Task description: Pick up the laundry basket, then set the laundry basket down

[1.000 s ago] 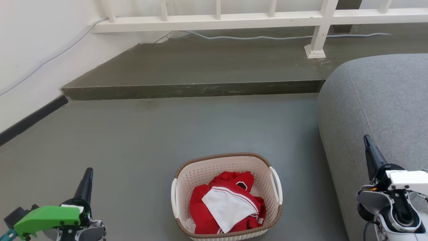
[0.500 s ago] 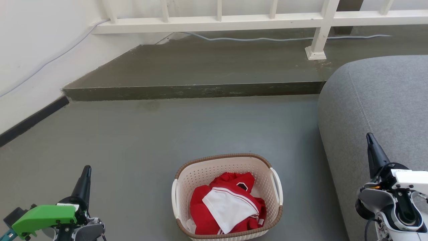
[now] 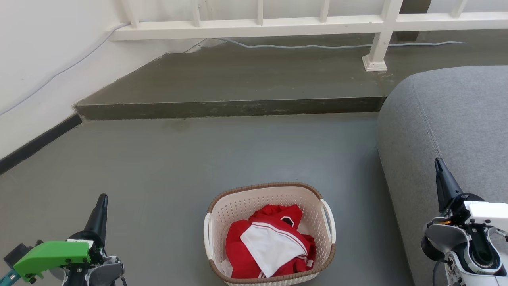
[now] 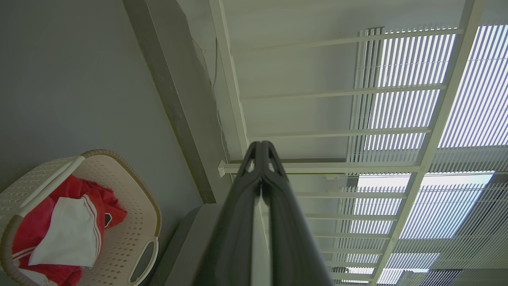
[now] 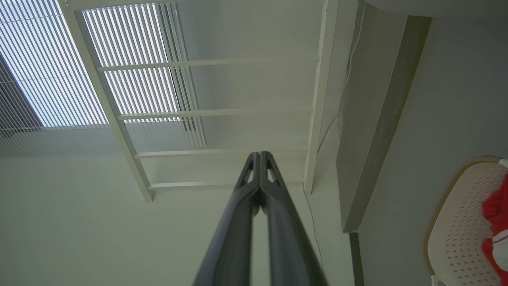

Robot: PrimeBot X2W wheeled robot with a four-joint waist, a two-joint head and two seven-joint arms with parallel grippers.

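Note:
The laundry basket stands on the grey floor at the bottom centre of the head view, cream with a brown rim and white side handles, holding red and white clothes. My left gripper is shut with nothing in it, well to the basket's left. My right gripper is also shut and empty, to the basket's right in front of the sofa. The left wrist view has the basket at its lower left beside the shut left gripper. An edge of the basket sits at the lower right of the right wrist view, away from the shut right gripper.
A grey sofa fills the right side, close to the basket. A raised concrete step crosses ahead, with a white railing and a cable behind it. A white wall with dark skirting runs along the left.
My left gripper has risen slightly in the head view. The view shifted a little between the earliest frame and now. The basket and right gripper stay put.

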